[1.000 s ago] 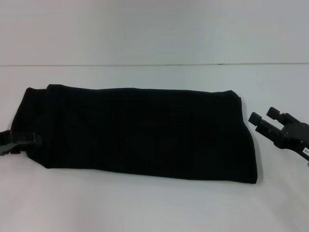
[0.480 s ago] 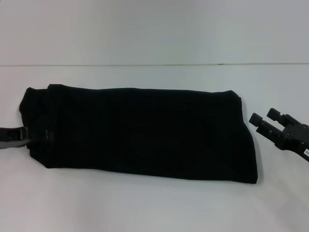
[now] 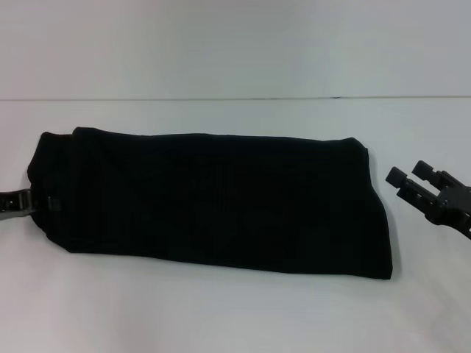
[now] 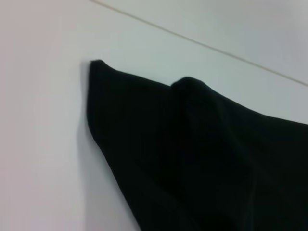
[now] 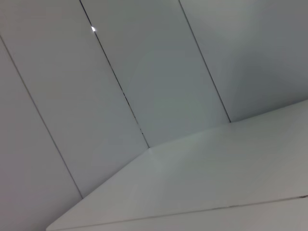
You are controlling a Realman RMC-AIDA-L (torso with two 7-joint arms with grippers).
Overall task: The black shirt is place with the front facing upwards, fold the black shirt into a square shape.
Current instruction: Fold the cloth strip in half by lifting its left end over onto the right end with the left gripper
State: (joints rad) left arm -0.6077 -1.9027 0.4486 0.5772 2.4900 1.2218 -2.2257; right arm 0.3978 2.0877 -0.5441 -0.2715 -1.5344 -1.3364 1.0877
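The black shirt (image 3: 213, 202) lies on the white table (image 3: 221, 309) folded into a long band running left to right, plain black side up. Its letters and neck label are hidden. My left gripper (image 3: 16, 202) sits low at the shirt's left end, at the frame's left edge, mostly out of view. The left wrist view shows that end's layered corner (image 4: 192, 154). My right gripper (image 3: 409, 172) is open and empty, just off the shirt's right end, apart from it.
The table's back edge (image 3: 235, 98) meets a pale wall behind the shirt. Bare white table lies in front of the shirt and to its right. The right wrist view shows only wall panels (image 5: 144, 72) and table surface.
My left gripper has slid slightly left, still at the shirt's left end. My right gripper has drifted slightly right and up. The shirt has stayed put.
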